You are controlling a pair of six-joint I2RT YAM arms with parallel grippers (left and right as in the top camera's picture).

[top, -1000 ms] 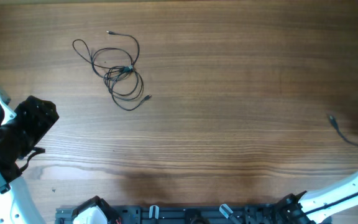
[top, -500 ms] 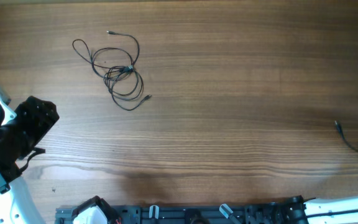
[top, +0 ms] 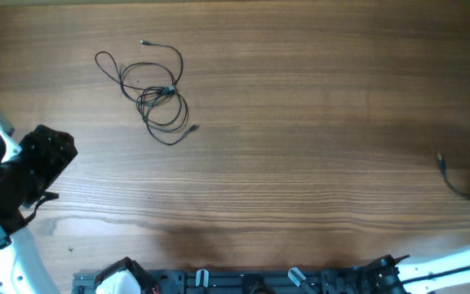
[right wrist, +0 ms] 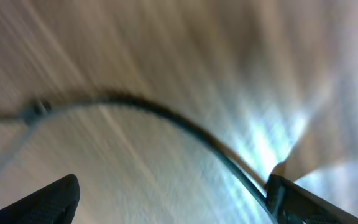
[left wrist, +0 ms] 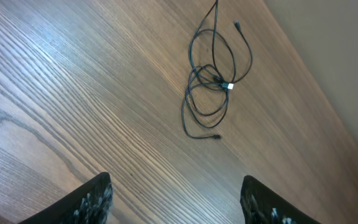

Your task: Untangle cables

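Observation:
A tangle of thin black cables [top: 155, 94] lies at the far left of the table. In the left wrist view the same cables [left wrist: 211, 84] form loose loops with a white tag or tie in the middle. My left gripper [left wrist: 176, 204] stands open well short of them, with nothing between its fingers. One separate cable [top: 450, 175] lies at the right edge. The blurred right wrist view shows that cable [right wrist: 166, 115] arcing over the wood and running past one fingertip [right wrist: 303, 199]. My right gripper [right wrist: 173, 205] is open and grips nothing.
The left arm [top: 31, 171] sits at the table's left edge. Only the right arm's white link [top: 455, 260] shows, at the bottom right. A black rail [top: 243, 282] runs along the front edge. Bare wood [top: 300, 147] lies between the two cable groups.
The single cable's plug end at the right edge shifted slightly right and back. The right arm's white link dropped low along the front edge. The left arm and tangle stayed still.

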